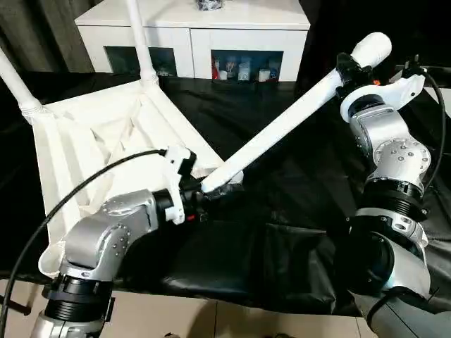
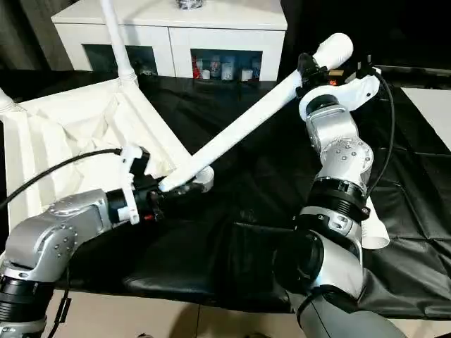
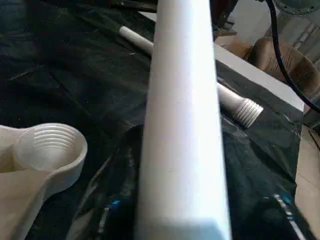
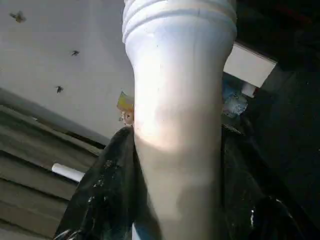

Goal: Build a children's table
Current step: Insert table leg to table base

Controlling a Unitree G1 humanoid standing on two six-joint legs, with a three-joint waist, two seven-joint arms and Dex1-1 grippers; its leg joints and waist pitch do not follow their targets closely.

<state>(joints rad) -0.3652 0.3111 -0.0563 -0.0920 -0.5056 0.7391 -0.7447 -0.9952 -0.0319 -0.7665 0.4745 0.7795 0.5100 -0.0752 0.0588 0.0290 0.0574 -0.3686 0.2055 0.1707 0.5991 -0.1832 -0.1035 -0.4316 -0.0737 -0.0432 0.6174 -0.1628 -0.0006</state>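
Note:
The children's table top [image 1: 77,141] lies upside down on the left, ribs up. Two white legs [image 1: 141,42] [image 1: 17,88] stand in its far corner sockets. A third leg [image 1: 282,127] slants across the middle. My right gripper [image 1: 350,74] is shut on its thick upper end, black fingers [image 4: 105,195] pressed against both sides. My left gripper [image 1: 203,195] is closing around the leg's lower end, just beside the near threaded corner socket [image 3: 50,145]. A fourth leg [image 3: 240,107] lies loose on the black cover to the right.
The black-covered work table [image 1: 282,232] carries everything, its front edge close to my body. A white cabinet [image 1: 190,28] with glass doors stands behind it. A black cable [image 1: 84,183] loops over the table top to my left wrist.

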